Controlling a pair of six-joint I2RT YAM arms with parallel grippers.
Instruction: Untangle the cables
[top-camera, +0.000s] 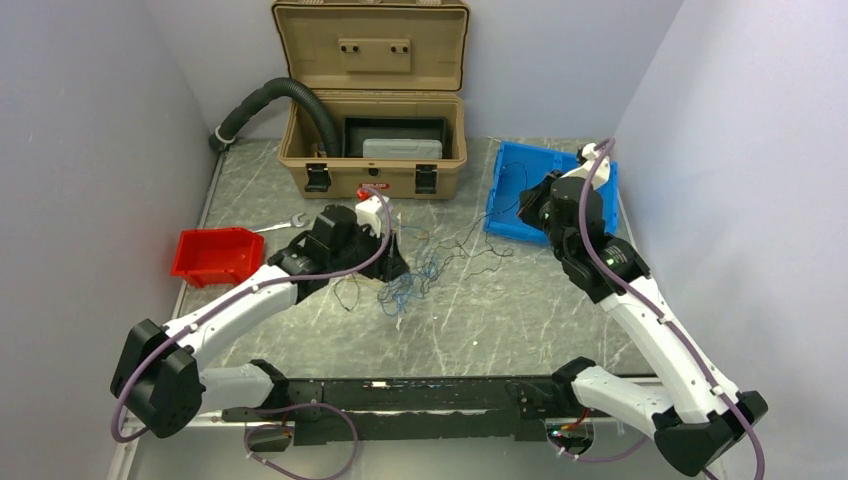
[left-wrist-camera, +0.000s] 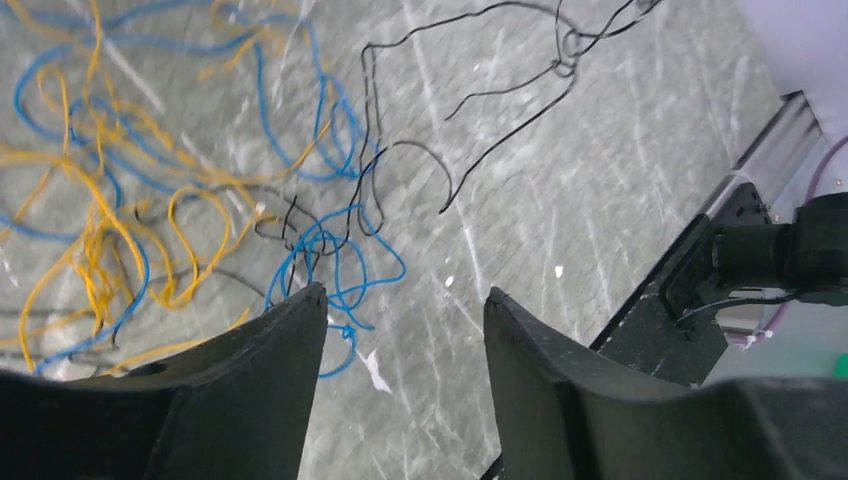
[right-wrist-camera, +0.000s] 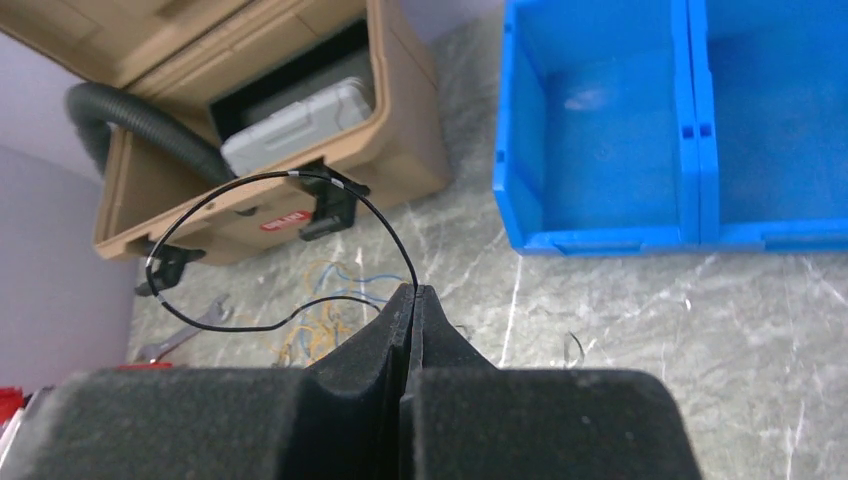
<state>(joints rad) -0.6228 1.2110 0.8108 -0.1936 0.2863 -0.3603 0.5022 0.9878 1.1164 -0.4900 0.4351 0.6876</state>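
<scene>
Right pincer (right-wrist-camera: 415, 292) clamped on black cable (right-wrist-camera: 300, 173), ends hidden

cables (top-camera: 408, 278): hair-thin wires in blue, yellow-orange and black, lay in a loose tangle on the tabletop just in front of the tan case (top-camera: 350, 176); blue and yellow-orange strands (left-wrist-camera: 100, 220) were knotted in overlapping loops, flat on the surface; black strands (left-wrist-camera: 500, 140) ran out of the heap toward the case's right front, partly separated; one black cable (right-wrist-camera: 320, 176) was pinched in the closed right gripper (right-wrist-camera: 414, 292), curving in an open loop in the air to the right of the case
</scene>
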